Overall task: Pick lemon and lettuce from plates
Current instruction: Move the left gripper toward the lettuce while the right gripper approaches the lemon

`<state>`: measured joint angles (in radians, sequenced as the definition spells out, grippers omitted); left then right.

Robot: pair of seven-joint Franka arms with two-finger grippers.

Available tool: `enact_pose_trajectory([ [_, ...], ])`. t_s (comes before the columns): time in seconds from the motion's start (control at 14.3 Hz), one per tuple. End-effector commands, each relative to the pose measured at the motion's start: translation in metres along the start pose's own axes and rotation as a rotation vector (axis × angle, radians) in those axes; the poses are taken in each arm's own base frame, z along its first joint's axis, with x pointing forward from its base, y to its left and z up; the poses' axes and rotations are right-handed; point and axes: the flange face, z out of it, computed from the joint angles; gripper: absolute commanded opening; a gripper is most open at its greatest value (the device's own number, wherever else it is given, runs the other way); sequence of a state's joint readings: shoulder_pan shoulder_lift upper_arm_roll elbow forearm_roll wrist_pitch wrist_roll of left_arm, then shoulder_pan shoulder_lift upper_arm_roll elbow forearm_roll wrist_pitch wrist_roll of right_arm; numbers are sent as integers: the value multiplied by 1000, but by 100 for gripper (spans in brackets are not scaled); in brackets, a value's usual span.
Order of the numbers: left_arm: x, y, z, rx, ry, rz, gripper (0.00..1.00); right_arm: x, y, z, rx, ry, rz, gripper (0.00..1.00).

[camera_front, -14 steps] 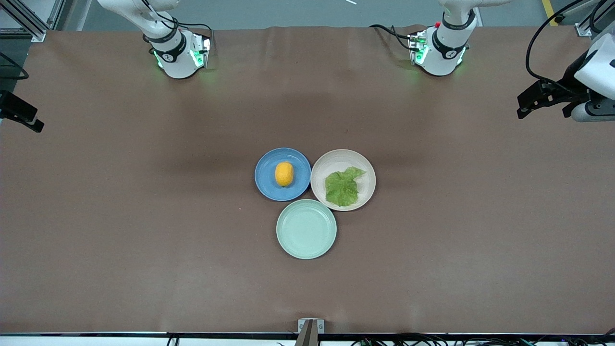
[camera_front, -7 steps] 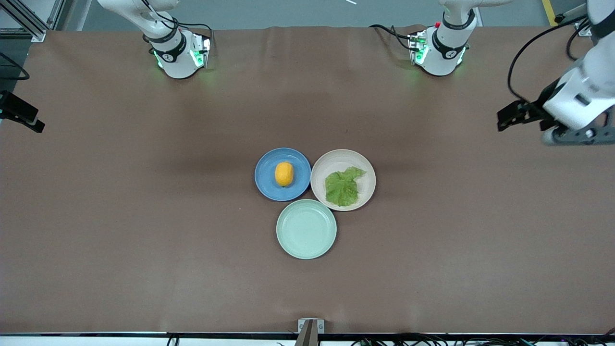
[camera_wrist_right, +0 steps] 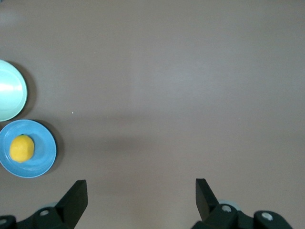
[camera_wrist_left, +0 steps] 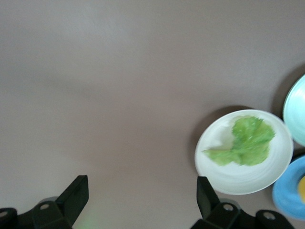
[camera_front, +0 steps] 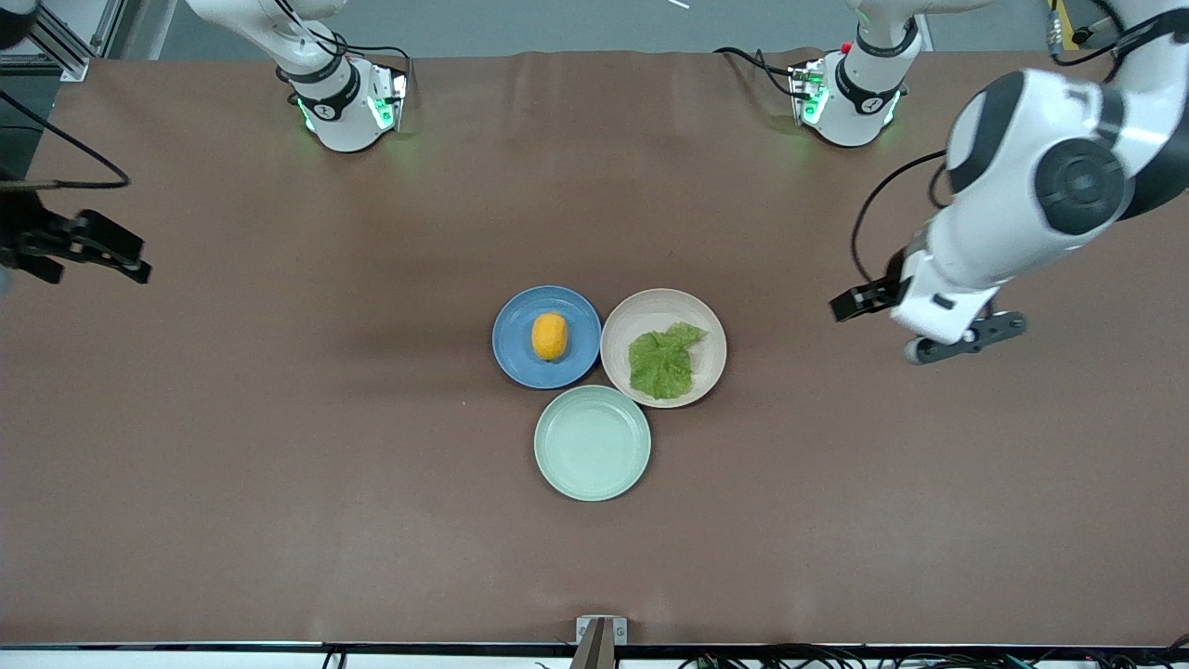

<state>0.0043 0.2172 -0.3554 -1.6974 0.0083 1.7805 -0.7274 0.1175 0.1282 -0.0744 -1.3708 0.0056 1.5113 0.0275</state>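
Note:
The lemon [camera_front: 549, 336] lies on the blue plate [camera_front: 516, 348]. The lettuce [camera_front: 662, 360] lies flat on the beige plate [camera_front: 650, 311] beside it. My left gripper [camera_front: 929, 321] hangs open and empty over bare table, toward the left arm's end from the beige plate. Its wrist view [camera_wrist_left: 143, 186] shows the lettuce [camera_wrist_left: 243, 143] on the beige plate [camera_wrist_left: 228, 176]. My right gripper [camera_front: 97, 251] is open and empty over the table's edge at the right arm's end. Its wrist view [camera_wrist_right: 141, 187] shows the lemon [camera_wrist_right: 21, 148] on the blue plate [camera_wrist_right: 43, 160].
An empty mint-green plate [camera_front: 593, 443] sits nearer to the front camera, touching both other plates. It also shows in the left wrist view [camera_wrist_left: 298, 114] and the right wrist view [camera_wrist_right: 9, 98]. Brown table surface surrounds the plates.
The left arm has swung in from the table's end toward the beige plate. The right gripper has come a little way in over the table. The plates and food have not moved.

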Motion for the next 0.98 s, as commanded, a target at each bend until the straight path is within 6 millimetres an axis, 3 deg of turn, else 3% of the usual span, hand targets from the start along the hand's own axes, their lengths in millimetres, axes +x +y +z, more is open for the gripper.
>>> enact_pose_trajectory([
  [0.0,-11,44,41,-3,-16,-192,100,11,-26,23,3,-38,-38,100],
  [0.14,-16,72,74,3,2,-306,100,12,-43,30,7,-48,-65,100],
  [0.28,-27,98,108,22,18,-391,100,7,-95,42,41,-78,-131,100],
  [0.42,-33,122,143,-5,9,-532,98,2,-149,67,73,-105,-59,100],
  [0.63,-51,151,188,-12,-9,-633,95,-11,-225,132,62,-104,-25,100],
  [0.91,-52,164,221,-42,2,-739,80,-40,-310,224,60,-66,60,100],
])
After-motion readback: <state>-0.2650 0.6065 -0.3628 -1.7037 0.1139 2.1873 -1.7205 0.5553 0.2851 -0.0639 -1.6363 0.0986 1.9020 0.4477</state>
